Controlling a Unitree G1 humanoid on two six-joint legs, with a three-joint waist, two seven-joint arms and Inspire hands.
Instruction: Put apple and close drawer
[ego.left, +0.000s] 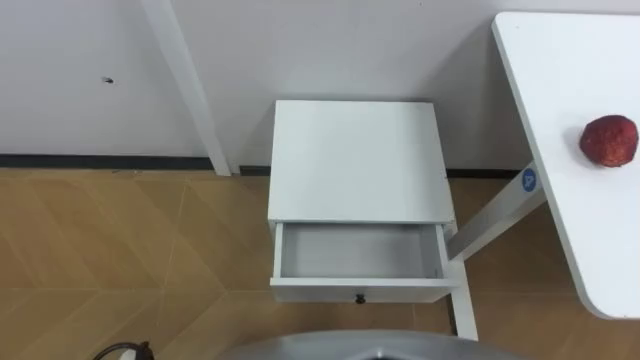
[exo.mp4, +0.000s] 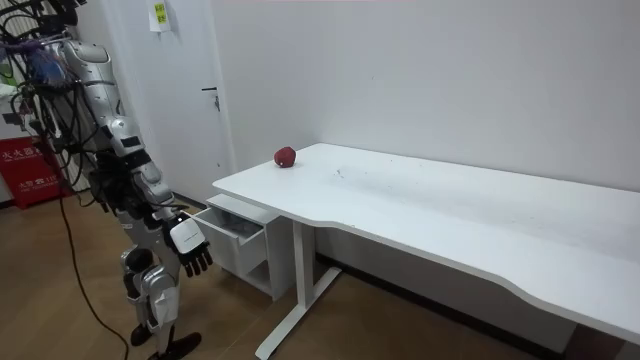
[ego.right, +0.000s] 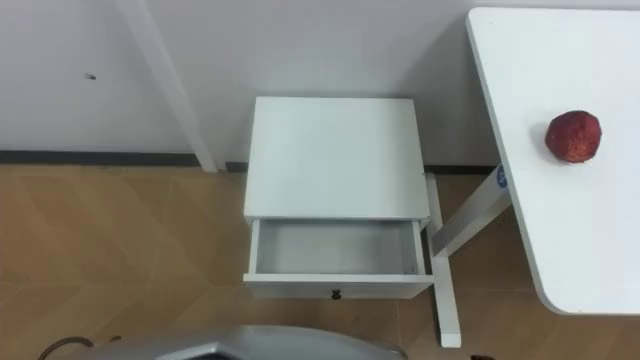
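One apple (ego.left: 608, 140) on white desk (ego.left: 570, 230), drawer (ego.left: 360, 250) open, wood floor (ego.left: 120, 260), right robot hand (exo.mp4: 190, 248) slack, empty

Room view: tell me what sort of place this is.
Probably an office or lab room: a long white desk, a small white cabinet with its drawer open beside it, bare white walls and wood-pattern floor.
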